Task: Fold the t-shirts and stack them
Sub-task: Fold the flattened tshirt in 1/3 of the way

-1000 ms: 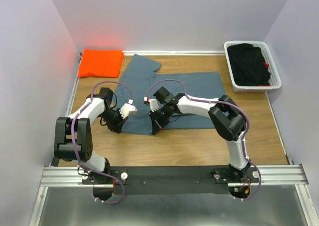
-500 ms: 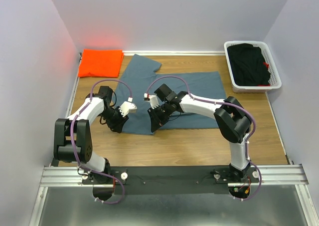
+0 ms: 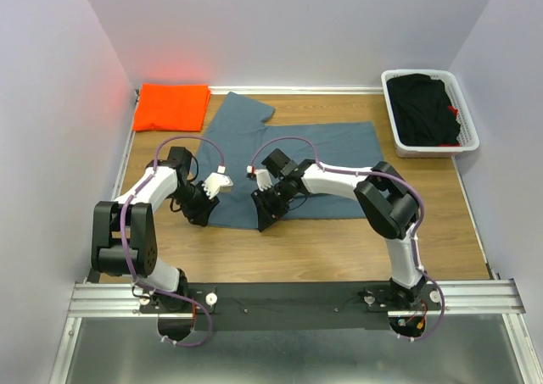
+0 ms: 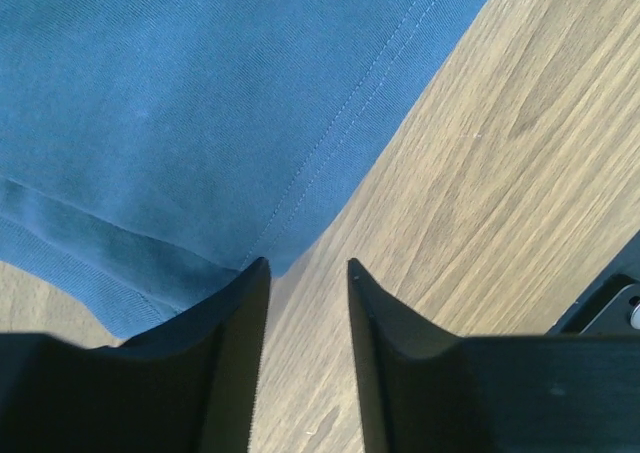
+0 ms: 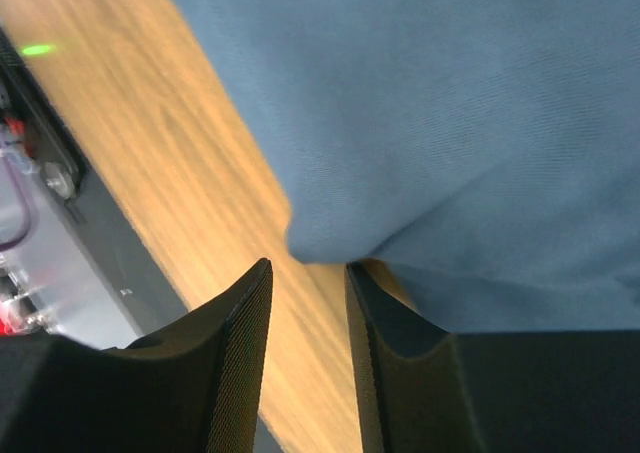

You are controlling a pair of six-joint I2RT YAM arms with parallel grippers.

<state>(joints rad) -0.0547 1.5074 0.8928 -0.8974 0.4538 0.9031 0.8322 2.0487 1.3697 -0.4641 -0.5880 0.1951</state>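
Note:
The slate blue-grey t-shirt (image 3: 293,155) lies partly folded in the middle of the table, one sleeve pointing to the back left. Its near edge shows in both wrist views (image 4: 200,113) (image 5: 460,103). The bright orange t-shirt (image 3: 172,106) lies folded at the back left corner. My left gripper (image 3: 201,214) (image 4: 307,268) is open at the shirt's near left corner, only bare wood between its fingers. My right gripper (image 3: 264,218) (image 5: 308,268) is open at the near fold corner, the cloth just beyond its fingertips.
A white basket (image 3: 390,104) holding dark clothes stands at the back right. Walls close off the table on the left, right and back. The metal rail (image 3: 288,297) with the arm bases runs along the near edge.
Both grippers have gone from shut to open at the blue-grey shirt's near edge. The arms have hardly moved.

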